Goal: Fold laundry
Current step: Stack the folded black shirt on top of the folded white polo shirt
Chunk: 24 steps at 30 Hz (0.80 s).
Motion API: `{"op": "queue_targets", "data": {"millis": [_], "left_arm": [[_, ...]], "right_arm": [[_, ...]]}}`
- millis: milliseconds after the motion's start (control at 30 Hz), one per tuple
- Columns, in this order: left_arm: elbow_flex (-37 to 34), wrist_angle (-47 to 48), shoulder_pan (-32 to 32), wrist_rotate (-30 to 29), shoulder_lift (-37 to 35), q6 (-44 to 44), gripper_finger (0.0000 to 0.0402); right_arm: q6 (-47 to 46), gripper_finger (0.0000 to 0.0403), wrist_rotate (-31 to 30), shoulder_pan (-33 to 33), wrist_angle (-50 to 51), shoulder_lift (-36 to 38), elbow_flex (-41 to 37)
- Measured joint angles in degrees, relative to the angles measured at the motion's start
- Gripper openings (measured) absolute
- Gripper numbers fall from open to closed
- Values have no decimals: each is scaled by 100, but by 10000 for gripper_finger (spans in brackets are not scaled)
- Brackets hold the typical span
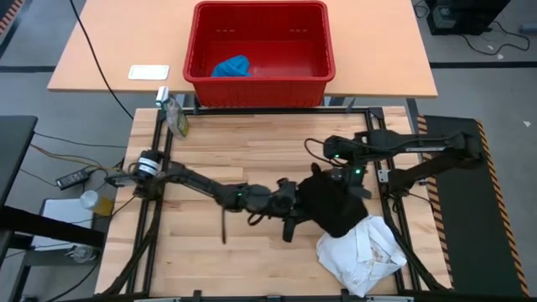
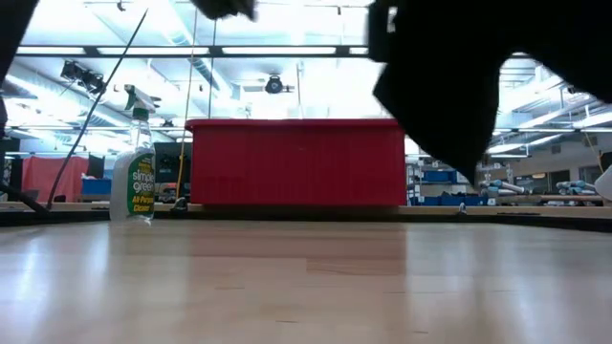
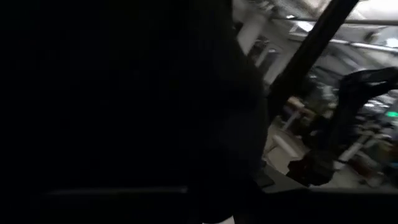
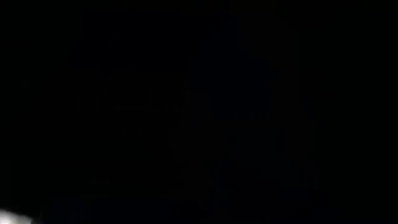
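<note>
You had nothing folded: both the left gripper point(image 1: 294, 204) and right gripper point(image 1: 342, 178) were clamped on the black garment point(image 1: 336, 208) lifted off the tabletop point(image 1: 210, 151), the white garment point(image 1: 365, 254) crumpled at the near right corner, the blue garment point(image 1: 231, 66) in the red basket point(image 1: 260, 84).

Two wooden tables, one behind the other

The near table point(image 1: 210, 260) has a pale plank top inside a black frame. Taking the white garment point(image 1: 362, 252) at its front right corner as the landmark: the garment lies crumpled directly on the planks, with a black garment point(image 1: 329, 205) just behind it and overlapping its back edge, held up clear of the wood by both grippers. A green spray bottle point(image 1: 174, 113) stands far from the white garment, at the opposite back corner. Beyond that stands a second, tan table point(image 1: 109, 59) carrying a red basket point(image 1: 260, 80) and a small white card point(image 1: 148, 72).
</note>
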<state>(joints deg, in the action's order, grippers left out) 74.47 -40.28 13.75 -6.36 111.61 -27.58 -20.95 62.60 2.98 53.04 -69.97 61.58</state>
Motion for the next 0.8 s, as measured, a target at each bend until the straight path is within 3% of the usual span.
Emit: {"op": "queue_targets", "data": {"millis": [133, 267, 467, 633, 800], "left_arm": [[709, -61, -218, 608, 559, 11, 49], [1759, 90, -285, 1052, 1122, 365, 49], [3306, 937, -261, 1499, 1967, 574, 48], [4026, 1006, -240, 1535, 2509, 600, 48], [4136, 1099, -242, 1546, 2571, 853, 48]], "right_arm": [[47, 40, 239, 37, 460, 289, -7], [414, 34, 522, 55, 1572, 494, -7], [768, 32, 561, -63, 2832, 754, -7], [986, 31, 355, -66, 3354, 961, -9], [1079, 31, -114, -61, 3580, 1123, -9]]}}
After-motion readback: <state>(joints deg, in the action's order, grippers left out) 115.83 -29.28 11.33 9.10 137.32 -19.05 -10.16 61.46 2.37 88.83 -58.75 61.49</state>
